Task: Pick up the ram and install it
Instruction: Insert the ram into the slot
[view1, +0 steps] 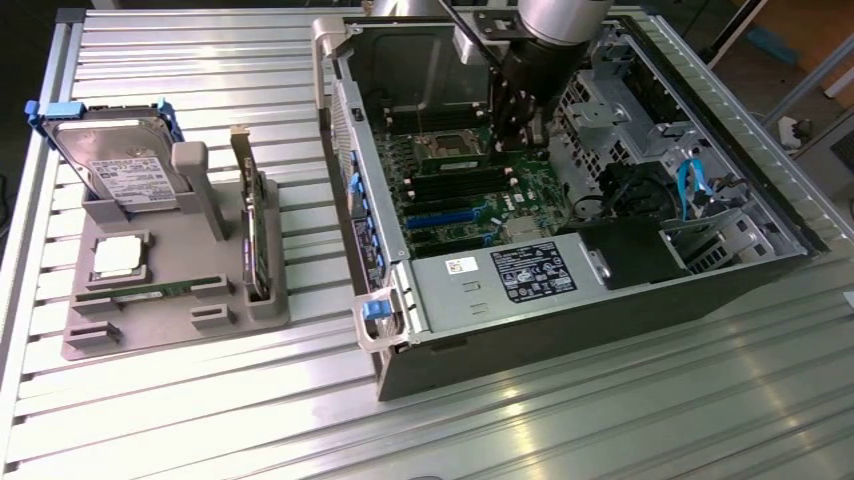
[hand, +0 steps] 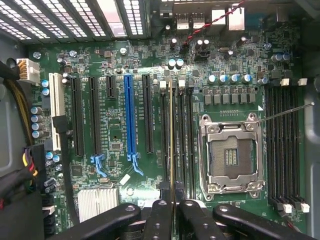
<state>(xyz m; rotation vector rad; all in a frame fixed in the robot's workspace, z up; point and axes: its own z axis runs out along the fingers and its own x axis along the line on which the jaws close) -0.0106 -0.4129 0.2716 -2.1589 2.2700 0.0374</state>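
One ram (hand: 171, 140) clamped edge-on in the pincer (hand: 172, 207); above the motherboard (hand: 115, 75)

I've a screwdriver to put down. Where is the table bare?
Bare: the table stretch along the exterior view's bottom, bordered by the gray fixture and computer case; also slats beyond the fixture. Crowded: inside the case, where the claw grips the ram.
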